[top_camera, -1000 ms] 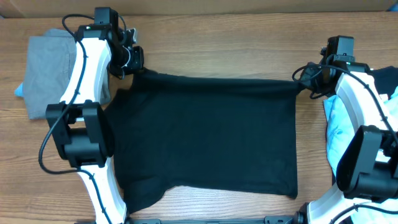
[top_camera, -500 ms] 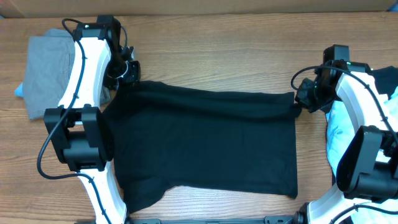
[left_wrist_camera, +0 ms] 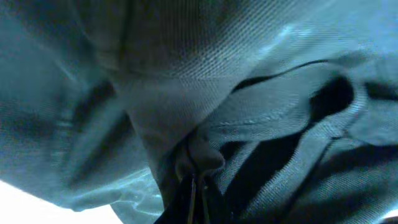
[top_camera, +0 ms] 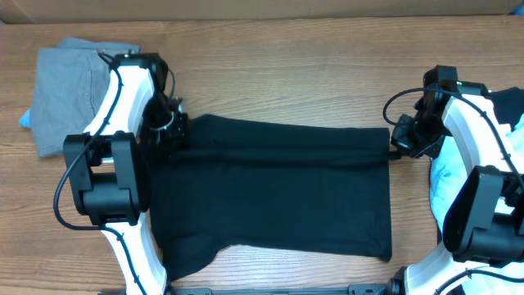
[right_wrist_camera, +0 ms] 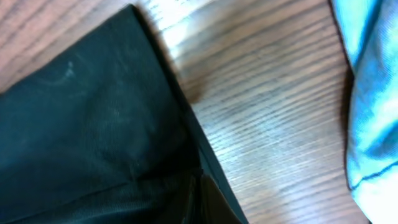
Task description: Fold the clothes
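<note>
A black T-shirt (top_camera: 270,197) lies spread on the wooden table, its far edge lifted and folded over toward the front. My left gripper (top_camera: 168,131) is shut on the shirt's far left corner; in the left wrist view bunched black fabric (left_wrist_camera: 205,124) fills the frame, pinched at the jaws (left_wrist_camera: 196,186). My right gripper (top_camera: 399,141) is shut on the far right corner; the right wrist view shows the black fabric (right_wrist_camera: 87,124) held at the jaws (right_wrist_camera: 198,193) just above the table.
A grey shirt (top_camera: 61,90) lies at the far left with a bit of light blue under it. A light blue garment (top_camera: 446,176) and a dark one (top_camera: 506,102) lie at the right edge; the blue one also shows in the right wrist view (right_wrist_camera: 373,93).
Both grippers have moved toward the front of the table, carrying the shirt's far edge with them. The fold over the shirt has grown.
</note>
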Available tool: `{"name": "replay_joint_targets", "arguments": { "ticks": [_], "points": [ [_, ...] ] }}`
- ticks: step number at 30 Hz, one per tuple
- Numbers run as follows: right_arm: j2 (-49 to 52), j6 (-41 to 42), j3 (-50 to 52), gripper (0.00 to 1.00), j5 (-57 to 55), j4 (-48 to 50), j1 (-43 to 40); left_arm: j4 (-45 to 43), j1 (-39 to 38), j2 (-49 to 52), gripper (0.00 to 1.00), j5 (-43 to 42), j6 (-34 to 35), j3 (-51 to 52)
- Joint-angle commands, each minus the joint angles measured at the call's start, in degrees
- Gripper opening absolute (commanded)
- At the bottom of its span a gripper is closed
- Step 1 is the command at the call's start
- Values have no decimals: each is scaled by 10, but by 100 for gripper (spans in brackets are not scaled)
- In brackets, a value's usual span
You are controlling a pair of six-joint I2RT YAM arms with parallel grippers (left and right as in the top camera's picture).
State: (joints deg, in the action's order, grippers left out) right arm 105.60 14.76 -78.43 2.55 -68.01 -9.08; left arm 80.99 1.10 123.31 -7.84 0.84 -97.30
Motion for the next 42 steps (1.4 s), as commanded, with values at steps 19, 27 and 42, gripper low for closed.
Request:
{"name": "replay_joint_targets", "arguments": {
  "ticks": [19, 27, 42],
  "points": [
    [-18, -31, -15, 63, 45, -7, -13, 50, 16, -16, 73, 7, -37, -87],
    [-54, -59, -15, 63, 116, 27, -13, 72, 16, -16, 72, 3, -37, -208],
    [-84, -43, -1, 67, 134, 32, -13, -8, -17, -16, 42, -66, -79, -99]
  ]
}}
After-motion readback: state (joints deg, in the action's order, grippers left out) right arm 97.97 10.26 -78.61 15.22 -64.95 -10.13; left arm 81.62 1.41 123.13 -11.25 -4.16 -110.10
